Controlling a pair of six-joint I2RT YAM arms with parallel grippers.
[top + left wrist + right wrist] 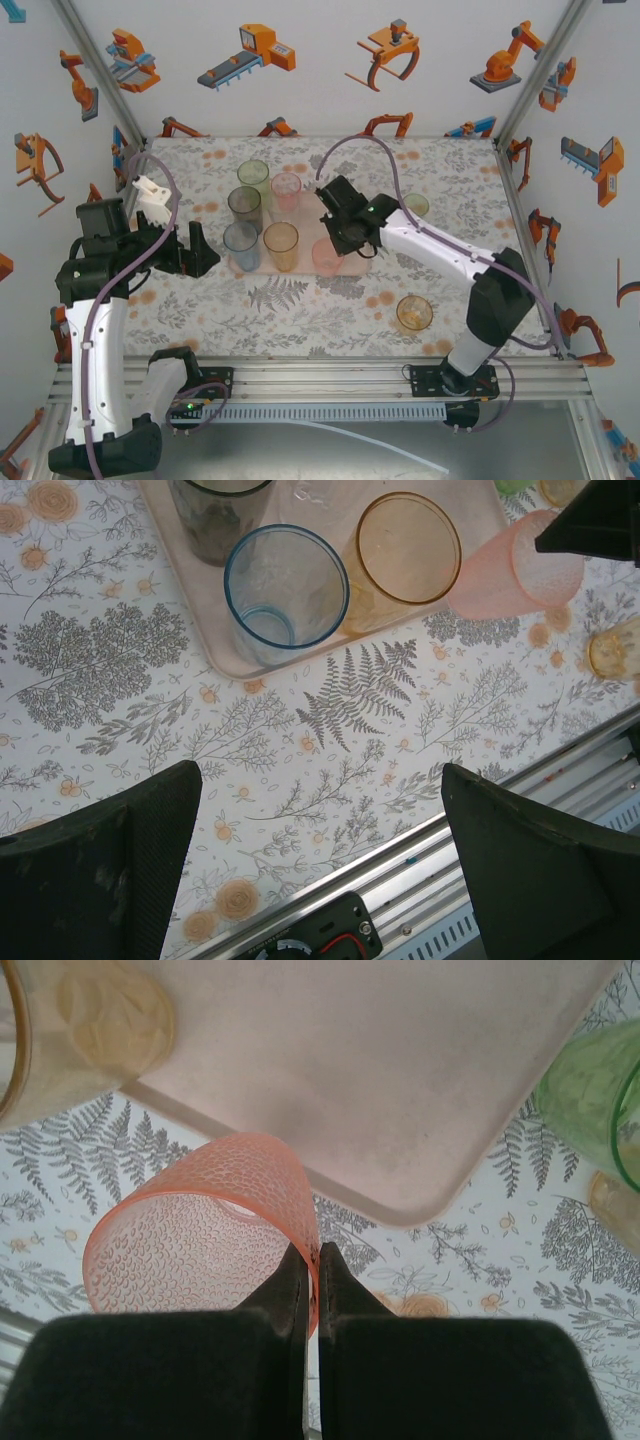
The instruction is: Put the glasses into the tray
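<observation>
While the right arm stretches from its base, elbow raised at the right and white forearm angled leftward across the bench (280,310), its right claw (315,1270) pinches the rim wall of a pink textured tumbler (200,1240) between nearly closed fingers (292,1285). This tumbler is tilted, mouth toward the wrist camera, just beside the near right corner of the tray (305,222). Whether its base touches the tray cannot be told.

The left arm is folded back at the bench's left side, wrist turned toward the tray. Its left claw (320,780) is spread wide and holds nothing, hanging over bare floral bench near the tray's near edge.

Upright on the tray stand a blue tumbler (285,590), an orange tumbler (405,555), a grey tumbler (245,208), a pale pink tumbler (286,188) and a greenish tumbler (254,175). Off the tray, a green tumbler (415,205) stands beyond the right forearm, and an amber tumbler (414,313) stands near the bench's front right.
</observation>
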